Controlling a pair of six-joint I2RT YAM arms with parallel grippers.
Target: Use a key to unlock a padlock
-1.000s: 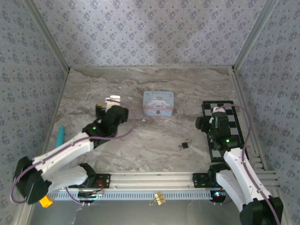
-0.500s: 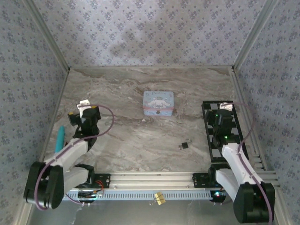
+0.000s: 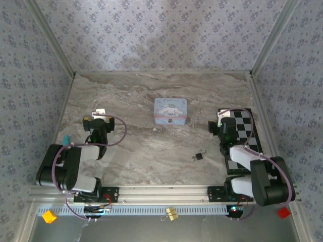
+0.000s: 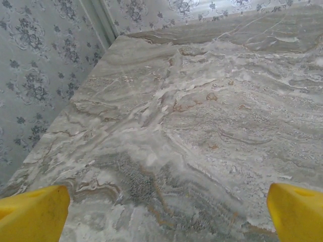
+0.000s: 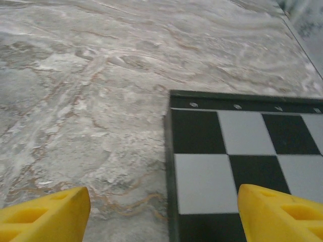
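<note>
From the top, the little black padlock [image 3: 198, 157] lies on the table [image 3: 151, 91], apart from the blue tin [image 3: 170, 111] and nearer the right arm. Left wrist: the left jaws are wide open, holding nothing. Right wrist: the right jaws are open too, by the checkered board [image 5: 242, 161].

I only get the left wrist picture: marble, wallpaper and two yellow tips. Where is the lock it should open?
Observer: In the top view, the padlock lies alone on the marble, right of centre and toward the near edge.
Operator: Is anything else on the table?
Observer: A pale blue cartoon tin sits further back than the padlock, near the middle.
Operator: What about the other arm?
Observer: The right gripper is open and empty, at the left edge of a checkerboard.
</note>
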